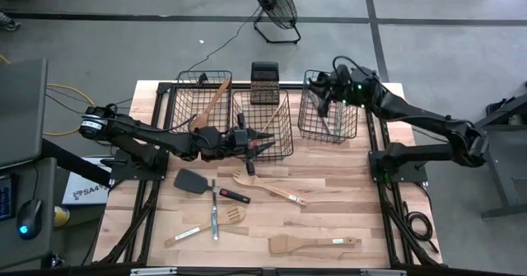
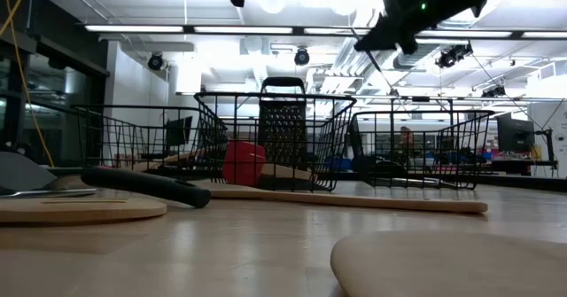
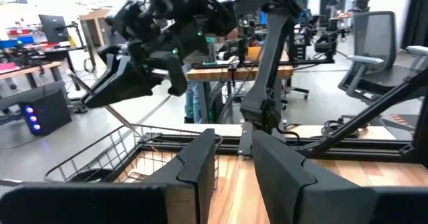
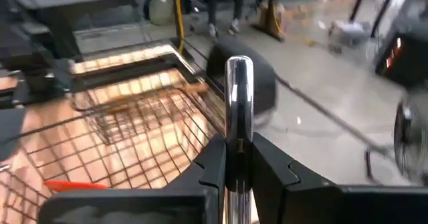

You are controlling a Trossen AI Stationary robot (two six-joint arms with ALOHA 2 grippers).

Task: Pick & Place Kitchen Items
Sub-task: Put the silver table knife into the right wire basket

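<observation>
silver utensil (image 4: 239,110) pinched in right gripper (image 4: 238,158) jaws above right basket (image 1: 328,107); may snag wire. left gripper (image 3: 231,158) jaws part open, empty.

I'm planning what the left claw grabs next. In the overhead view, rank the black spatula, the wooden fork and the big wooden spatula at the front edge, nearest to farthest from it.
From the left claw, over the middle basket's front:
1. Wooden fork, just in front of the claw.
2. Black spatula, toward the left side.
3. Big wooden spatula, at the front edge.
</observation>
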